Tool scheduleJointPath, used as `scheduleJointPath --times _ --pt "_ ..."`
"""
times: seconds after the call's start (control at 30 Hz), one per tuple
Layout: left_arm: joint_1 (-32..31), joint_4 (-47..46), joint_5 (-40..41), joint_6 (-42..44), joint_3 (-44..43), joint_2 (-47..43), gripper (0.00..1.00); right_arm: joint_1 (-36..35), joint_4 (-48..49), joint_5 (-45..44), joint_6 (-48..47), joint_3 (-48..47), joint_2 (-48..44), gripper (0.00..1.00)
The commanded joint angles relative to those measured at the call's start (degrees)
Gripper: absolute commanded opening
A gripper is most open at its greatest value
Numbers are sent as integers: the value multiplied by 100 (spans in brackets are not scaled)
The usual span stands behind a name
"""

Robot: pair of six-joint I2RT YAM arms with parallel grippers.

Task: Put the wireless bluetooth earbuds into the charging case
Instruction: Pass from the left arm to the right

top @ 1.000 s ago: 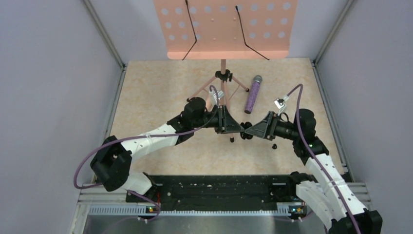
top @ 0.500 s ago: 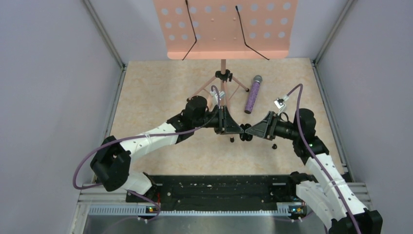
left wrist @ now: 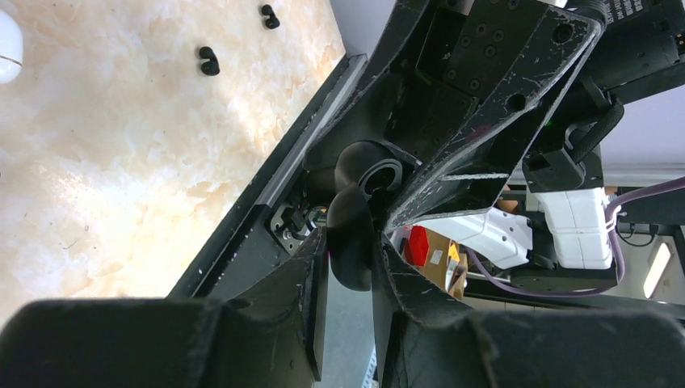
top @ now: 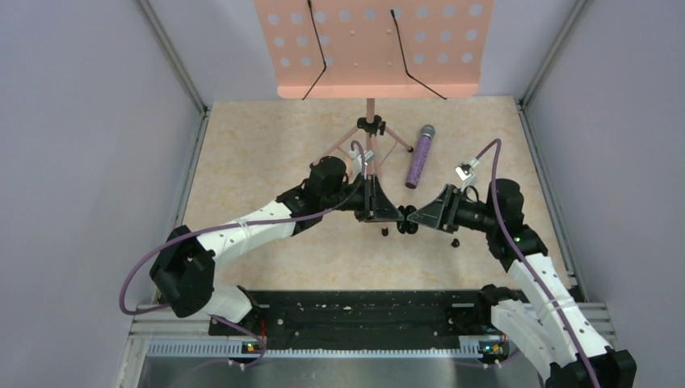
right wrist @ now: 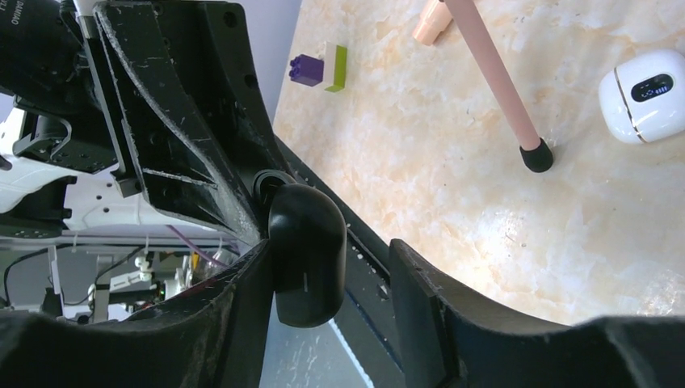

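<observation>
Your left gripper (left wrist: pixel 351 242) clamps the charging case (right wrist: pixel 307 250). Close the loosely straddling right gripper (right wrist: pixel 327 267) squarely. The earbuds (left wrist: pixel 208 61) lie toward 4 o'clock.

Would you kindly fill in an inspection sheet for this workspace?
Surface: beige marbled tabletop, evenly lit.
Job's things: small black oval charging case held mid-air; two tiny black earbuds loose on the tabletop.
Clutter: glittery purple microphone, purple-and-yellow cube, white rounded case.
End effectors: left end effector shut on the charging case; right end effector open around it.
Cables: purple cables along both arms.
Surroundings: pink perforated music stand, grey walls.
</observation>
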State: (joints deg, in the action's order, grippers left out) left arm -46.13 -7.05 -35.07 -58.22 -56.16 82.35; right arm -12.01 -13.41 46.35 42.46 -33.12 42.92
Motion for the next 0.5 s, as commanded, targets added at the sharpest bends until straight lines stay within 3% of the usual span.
scheduleJointPath --times 0.0,0.23,0.37,0.4,0.47 --pt "15 -94 -19 96 -253 -19 0 -93 -23 -92 -86 -333 -5 48" --pt "16 -52 -71 100 -264 26 0 -272 -21 -226 -77 -379 28 33" --pt "16 -43 -83 104 -263 27 0 -307 7 -259 -56 -367 41 3" --pt "16 -42 -85 115 -270 21 0 -318 45 -258 -31 -351 48 0" --pt "16 -25 -99 117 -290 8 15 -313 123 -224 28 -279 59 0"
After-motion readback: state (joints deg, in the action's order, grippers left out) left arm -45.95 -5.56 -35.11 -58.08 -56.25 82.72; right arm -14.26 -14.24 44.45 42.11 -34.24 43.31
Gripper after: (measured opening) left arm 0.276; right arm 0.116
